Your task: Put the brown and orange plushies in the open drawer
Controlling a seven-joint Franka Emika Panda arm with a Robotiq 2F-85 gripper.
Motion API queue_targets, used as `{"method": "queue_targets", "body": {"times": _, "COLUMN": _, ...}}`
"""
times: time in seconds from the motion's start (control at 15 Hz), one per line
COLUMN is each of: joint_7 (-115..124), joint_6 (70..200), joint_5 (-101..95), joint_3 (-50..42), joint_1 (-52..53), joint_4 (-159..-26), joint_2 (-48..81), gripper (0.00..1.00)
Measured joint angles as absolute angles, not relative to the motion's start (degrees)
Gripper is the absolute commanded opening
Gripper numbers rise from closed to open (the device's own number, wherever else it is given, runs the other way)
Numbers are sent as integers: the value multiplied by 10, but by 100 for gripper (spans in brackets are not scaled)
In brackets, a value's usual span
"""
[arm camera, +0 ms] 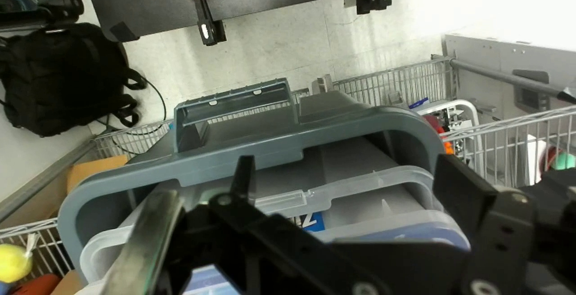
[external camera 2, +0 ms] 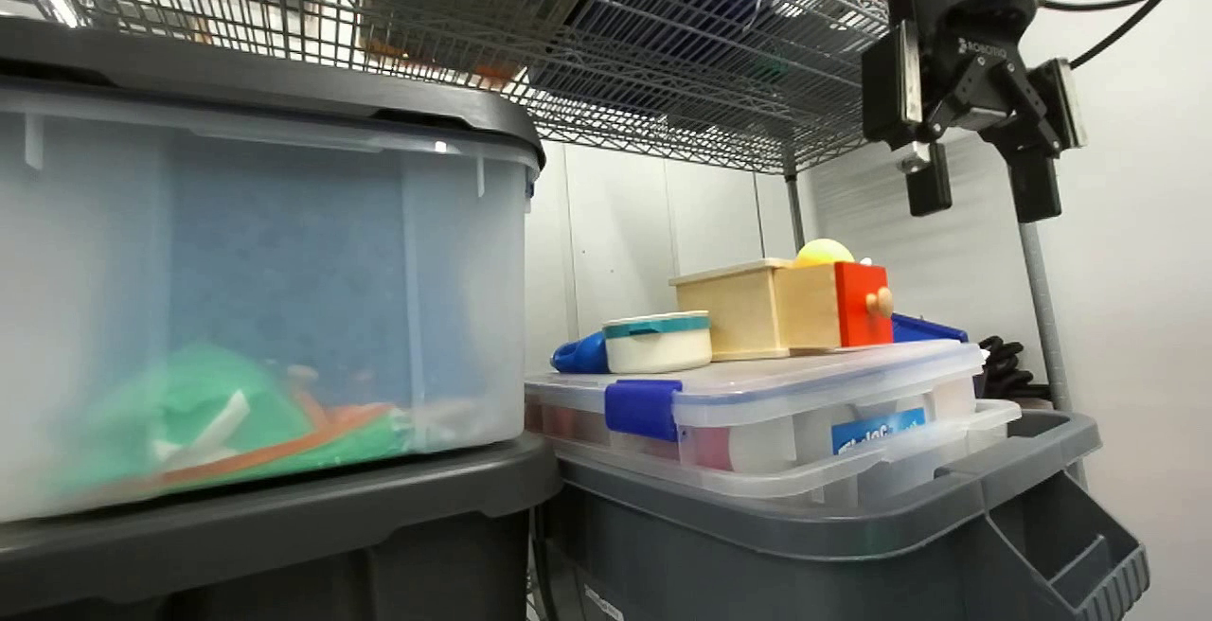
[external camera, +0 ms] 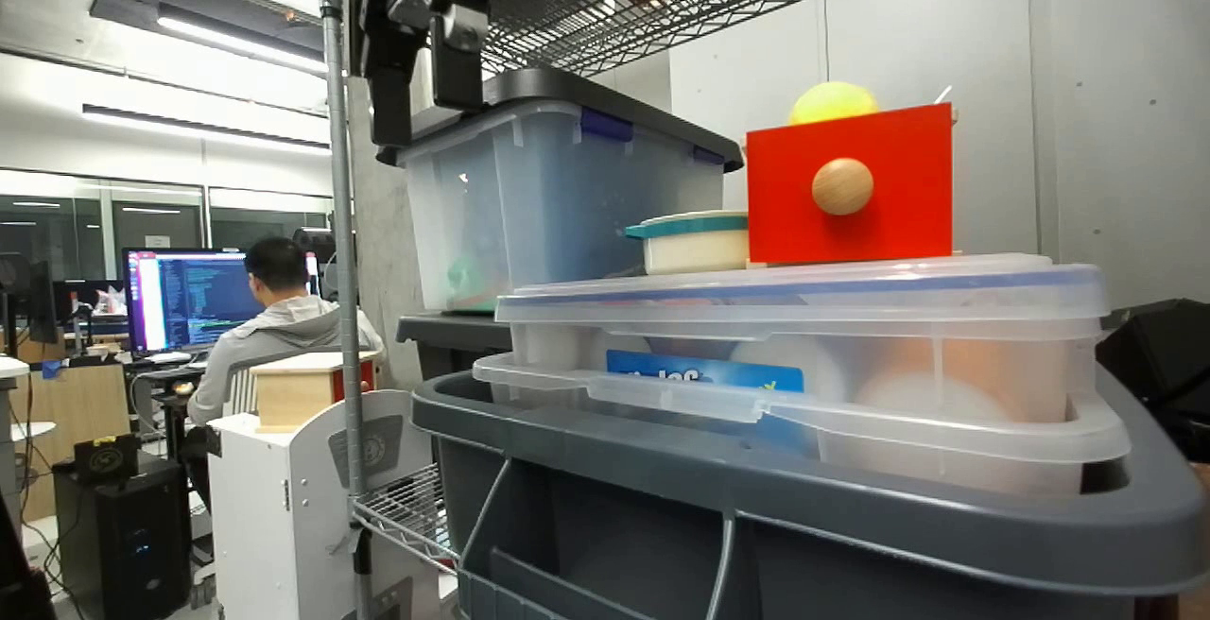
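Observation:
The open drawer (external camera: 789, 190), with a red front and round wooden knob, is pulled out of a pale wooden box (external camera 2: 731, 310). A yellow ball (external camera: 834, 102) shows above its rim in both exterior views, beside a small white tip. Neither the brown nor the orange plushie can be seen in any view. My gripper (external camera 2: 985, 193) hangs above and in front of the drawer, fingers apart with nothing between them. In the wrist view the gripper (arm camera: 355, 178) is over the front of the stacked containers; the drawer is out of sight there.
Under the drawer box lies a clear lidded container (external camera 2: 757, 413) on a dark grey tote (external camera 2: 805, 545). A teal-lidded tub (external camera 2: 658, 342) stands beside it. A big translucent bin (external camera: 567, 195) flanks them. Wire shelving (external camera 2: 606, 53) runs overhead, with a metal post (external camera: 340, 223) near the gripper.

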State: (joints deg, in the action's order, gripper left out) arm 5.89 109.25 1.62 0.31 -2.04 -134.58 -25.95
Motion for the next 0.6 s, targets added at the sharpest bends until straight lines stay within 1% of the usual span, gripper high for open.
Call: {"method": "queue_targets", "body": {"times": 0.6, "joint_7": 40, "joint_6": 1074, "joint_5": 18, "joint_3": 5, "joint_1": -19, "joint_4": -1356, "joint_2": -269, "gripper": 100}}
